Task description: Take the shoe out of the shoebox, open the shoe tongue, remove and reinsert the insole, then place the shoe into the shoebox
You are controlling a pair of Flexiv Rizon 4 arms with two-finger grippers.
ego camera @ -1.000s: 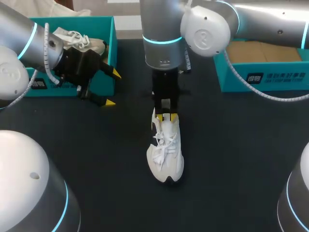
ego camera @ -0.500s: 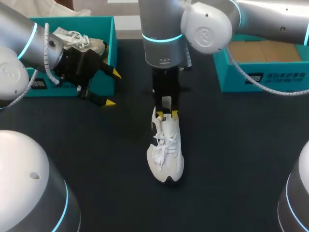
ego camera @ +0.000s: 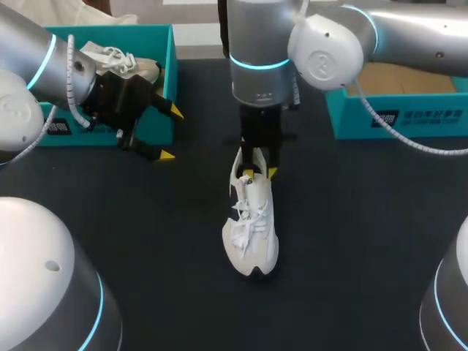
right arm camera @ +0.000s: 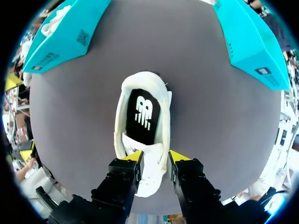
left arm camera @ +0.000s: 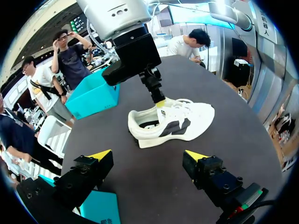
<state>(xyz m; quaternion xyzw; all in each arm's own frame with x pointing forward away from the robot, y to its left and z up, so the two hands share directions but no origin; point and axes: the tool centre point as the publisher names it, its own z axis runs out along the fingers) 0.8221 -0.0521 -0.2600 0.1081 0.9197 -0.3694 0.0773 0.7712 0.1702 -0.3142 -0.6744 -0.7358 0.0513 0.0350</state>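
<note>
White shoe [ego camera: 251, 234] sits on its sole mid-bench [ego camera: 351, 219], toe toward the near edge, with the black insole [right arm camera: 142, 114] seated inside. Right gripper [ego camera: 259, 174] stands over the heel end of the shoe, fingers parted, one at the shoe's opening and the other past its side. Left gripper [ego camera: 171, 133] is spread wide, well apart from the shoe and just beside the teal shoebox [ego camera: 168, 58] at the far-left corner. A second shoe [ego camera: 117, 60] lies in that box. Another teal box [ego camera: 398, 117] sits at the far-right edge.
</note>
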